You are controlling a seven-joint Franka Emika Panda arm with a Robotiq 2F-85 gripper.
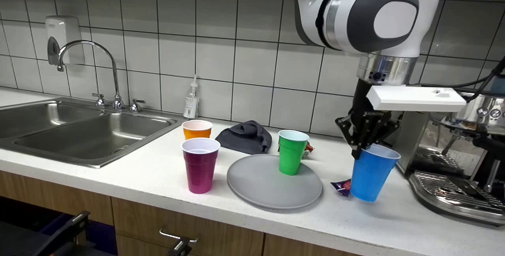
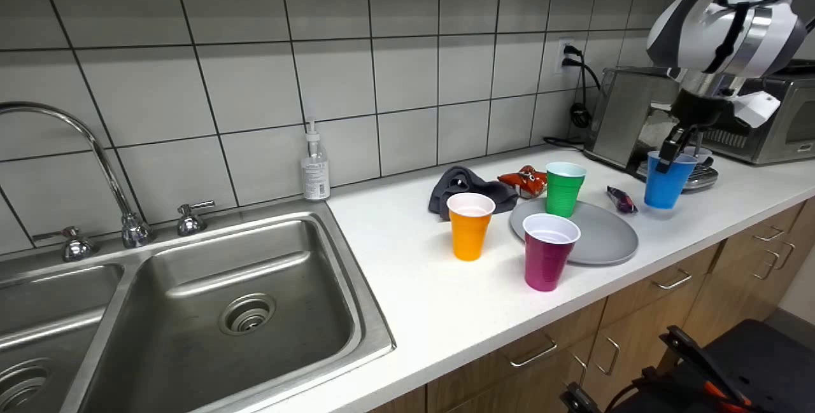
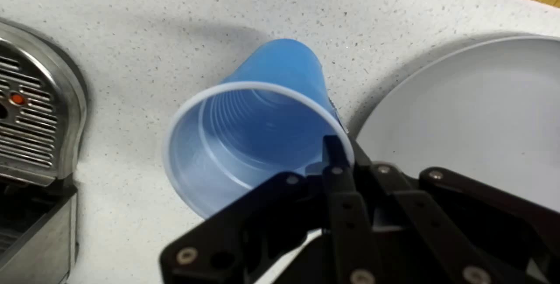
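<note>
Steel sink [image 1: 134, 142], L on counter [image 1: 154, 173] in both ext. views; orange cup [image 1: 197, 133], behind magenta cup [image 1: 200, 172] nr front edge; dark cloth [image 1: 245, 138], nr back edge; gray plate [image 1: 262, 187] w/ green cup [image 1: 292, 154] toward its back rim; purple wrapper [image 1: 341, 187], just beyond plate's R edge; gripper [image 3: 347, 148], narrow, holding tilted blue cup [image 1: 371, 178] by rim's plate side, btwn plate & coffee machine [image 1: 453, 197].

gripper [image 2: 668, 160] pinches blue cup [image 2: 667, 189] at its rim; green cup [image 2: 563, 193] upright on gray plate [image 2: 608, 236]; orange cup [image 2: 470, 231] and magenta cup [image 2: 547, 263] stand nearby on the counter [image 2: 420, 298].
</note>
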